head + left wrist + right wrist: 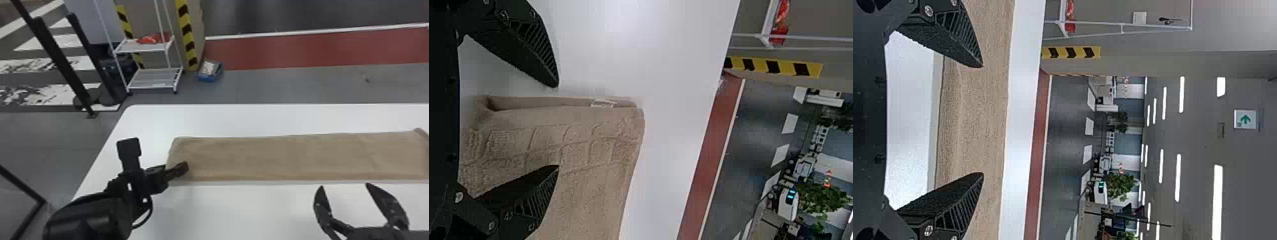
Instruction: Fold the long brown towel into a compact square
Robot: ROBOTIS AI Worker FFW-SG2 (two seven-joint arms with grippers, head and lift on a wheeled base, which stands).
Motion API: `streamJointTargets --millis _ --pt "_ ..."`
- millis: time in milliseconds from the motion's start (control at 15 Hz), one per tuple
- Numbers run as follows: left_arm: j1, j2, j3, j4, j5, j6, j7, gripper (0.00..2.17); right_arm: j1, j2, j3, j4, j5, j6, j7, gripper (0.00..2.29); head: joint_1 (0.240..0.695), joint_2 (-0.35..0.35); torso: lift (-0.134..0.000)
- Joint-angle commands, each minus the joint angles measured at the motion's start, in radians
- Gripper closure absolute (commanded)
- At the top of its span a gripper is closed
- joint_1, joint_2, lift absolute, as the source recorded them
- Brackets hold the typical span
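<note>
When seen in the head view, look for the long brown towel (271, 159) lying flat on the white table (242, 209), stretched crosswise in front of the robot, from the left short end out to the head view's right edge. At that short end, find the left gripper (557, 128), clearly the nearer of the two for lifting it; place the right gripper (344, 186) well along to the right, just short of the near long edge. In the left wrist view, note fingers spread apart and straddling the end: one just outside, over bare table, the other over the cloth. Count nothing as clamped; hard to tell whether touching. See also a small pale label (603, 103) by the end edge, between layers. In the right wrist view, note fingers well apart too, opening toward the long side. With the long axis running rightward from the left gripper, probably best to close across the short end, lift, and carry rightward along the strip. Otherwise, with too shallow a bite, likely to catch only the upper layer.
</note>
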Motion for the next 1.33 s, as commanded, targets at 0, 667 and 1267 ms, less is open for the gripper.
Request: streamJointTargets --millis 0,667,1267 --pt "0.013 0.001 0.01 -0.007 -0.009 0.077 -0.063 0.77 0.002 0.005 0.004 0.0 0.0 0.0 0.0 0.11 0.695 0.168 -0.108" --pt "0.117 -0.019 0.279 -0.225 0.022 0.083 -0.209 2.09 0.016 0.005 0.007 -0.007 -0.006 -0.006 0.0 0.11 0.695 0.221 -0.108" --pt "0.013 -0.024 0.428 -0.588 0.052 0.543 -0.301 2.09 -0.002 0.005 0.009 0.004 -0.013 0.0 0.0 0.11 0.695 0.35 -0.108"
